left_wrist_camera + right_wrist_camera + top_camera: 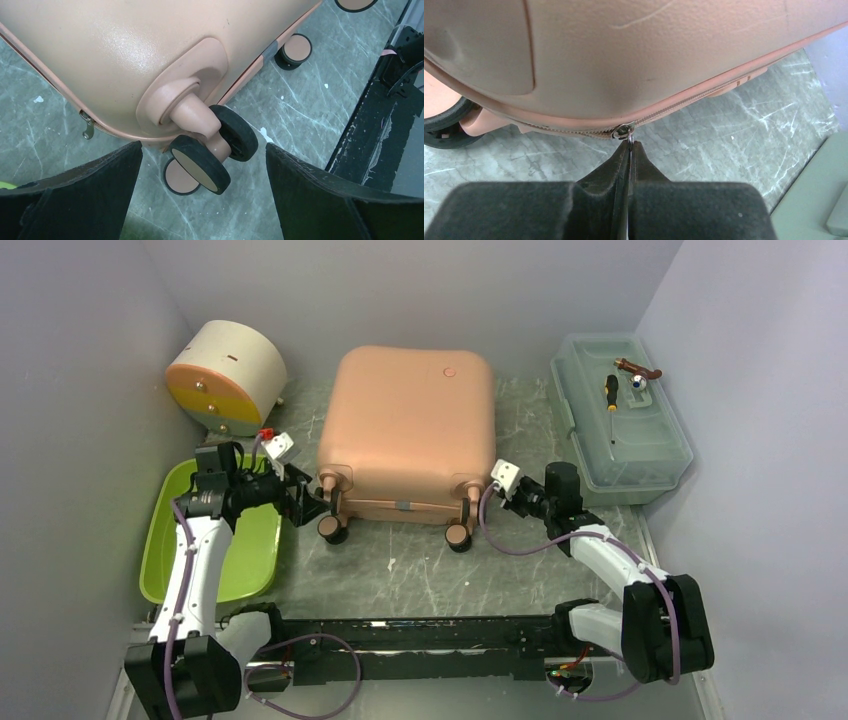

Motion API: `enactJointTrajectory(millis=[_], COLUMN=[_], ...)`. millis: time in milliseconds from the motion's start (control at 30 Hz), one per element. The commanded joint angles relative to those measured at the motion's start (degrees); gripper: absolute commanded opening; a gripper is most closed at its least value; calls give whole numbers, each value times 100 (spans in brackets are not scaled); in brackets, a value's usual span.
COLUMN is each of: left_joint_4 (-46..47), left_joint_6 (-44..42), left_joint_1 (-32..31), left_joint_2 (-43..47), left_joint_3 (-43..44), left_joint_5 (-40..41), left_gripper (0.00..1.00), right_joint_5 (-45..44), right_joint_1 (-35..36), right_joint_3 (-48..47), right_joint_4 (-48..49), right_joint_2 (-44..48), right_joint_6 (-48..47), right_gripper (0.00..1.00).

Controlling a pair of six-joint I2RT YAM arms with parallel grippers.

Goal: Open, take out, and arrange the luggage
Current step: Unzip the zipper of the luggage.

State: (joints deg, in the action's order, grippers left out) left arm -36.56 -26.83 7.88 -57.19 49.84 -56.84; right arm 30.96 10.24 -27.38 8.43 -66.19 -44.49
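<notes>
Grey marbled table (420, 570) lies under both my arms. Near me, my right gripper (629, 150) is clenched on the small zipper pull (626, 132) at the right front corner of the luggage (408, 425). My left gripper (202, 152) is spread wide and grasps nothing, with a wheel (200, 162) just in front of it. Further away, the luggage lies flat in the middle of the table, lid closed. I judge the opening is only at its start: unzipping, taking out and arranging are all left.
</notes>
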Motion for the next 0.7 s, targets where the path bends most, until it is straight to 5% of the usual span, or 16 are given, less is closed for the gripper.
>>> enactJointTrajectory(millis=[0, 667], left_joint_4=[-224, -759], left_joint_6=[-245, -824], left_joint_1=[95, 174], left_joint_2=[-43, -221], left_joint_3=[151, 313], left_joint_5=[-515, -983], left_gripper=[99, 100], right_joint_5=[-127, -1576], right_joint_1=[-47, -59], right_joint_3=[-267, -2666], right_joint_4=[178, -294], right_joint_2=[174, -2002], right_joint_6=[23, 982], right_gripper=[0, 0])
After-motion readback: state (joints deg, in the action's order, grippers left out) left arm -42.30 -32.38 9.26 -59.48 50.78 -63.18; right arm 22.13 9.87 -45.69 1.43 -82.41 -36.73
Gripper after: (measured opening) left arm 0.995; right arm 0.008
